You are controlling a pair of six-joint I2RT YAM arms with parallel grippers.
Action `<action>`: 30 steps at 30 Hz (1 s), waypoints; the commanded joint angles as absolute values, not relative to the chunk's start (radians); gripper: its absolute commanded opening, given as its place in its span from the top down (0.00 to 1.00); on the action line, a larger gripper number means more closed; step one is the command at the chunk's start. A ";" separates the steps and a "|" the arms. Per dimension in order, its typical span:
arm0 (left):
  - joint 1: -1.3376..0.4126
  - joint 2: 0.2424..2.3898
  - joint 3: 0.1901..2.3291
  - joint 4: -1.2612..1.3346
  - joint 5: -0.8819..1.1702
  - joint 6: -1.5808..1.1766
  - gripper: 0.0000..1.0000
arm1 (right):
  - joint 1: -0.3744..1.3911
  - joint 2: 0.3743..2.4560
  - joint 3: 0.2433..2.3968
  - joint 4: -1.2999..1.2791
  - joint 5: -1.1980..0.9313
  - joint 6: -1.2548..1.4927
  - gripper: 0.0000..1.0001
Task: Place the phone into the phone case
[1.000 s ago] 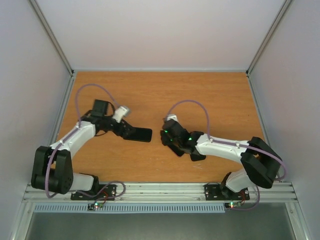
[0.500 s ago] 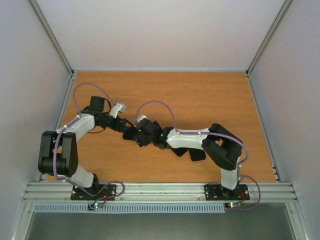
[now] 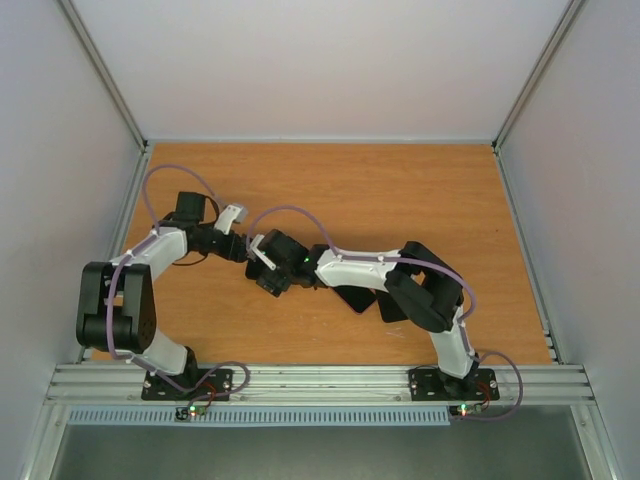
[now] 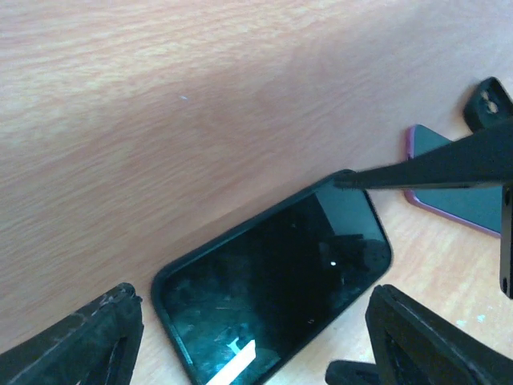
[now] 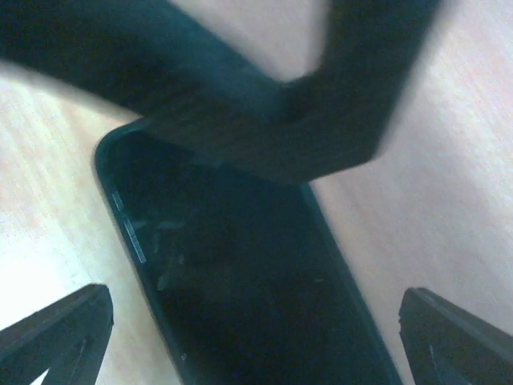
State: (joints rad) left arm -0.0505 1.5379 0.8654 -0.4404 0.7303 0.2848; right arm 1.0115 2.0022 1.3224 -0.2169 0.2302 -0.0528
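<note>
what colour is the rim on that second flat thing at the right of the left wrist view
Pinkish purple, around a dark face; it shows best in the left wrist view.

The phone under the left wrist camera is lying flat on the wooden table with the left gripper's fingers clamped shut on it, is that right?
Not quite. The phone does lie flat on the wooden table, but the left gripper is open: in the left wrist view its fingers stand apart on either side of the phone, not clamped on it.

a wooden table (image 3: pixel 400 190) sits inside pale grey enclosure walls (image 3: pixel 300 60).
</note>
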 commanded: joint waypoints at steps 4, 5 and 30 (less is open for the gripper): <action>-0.061 1.518 0.858 -0.405 0.754 0.287 0.23 | 0.951 2.113 1.449 -0.331 -0.053 -0.212 0.02; -0.061 1.515 0.856 -0.402 0.754 0.286 0.23 | 0.947 2.124 1.460 -0.334 -0.042 -0.216 0.02; -0.060 1.516 0.854 -0.397 0.756 0.290 0.23 | 0.815 2.237 1.542 -0.324 0.049 -0.055 0.53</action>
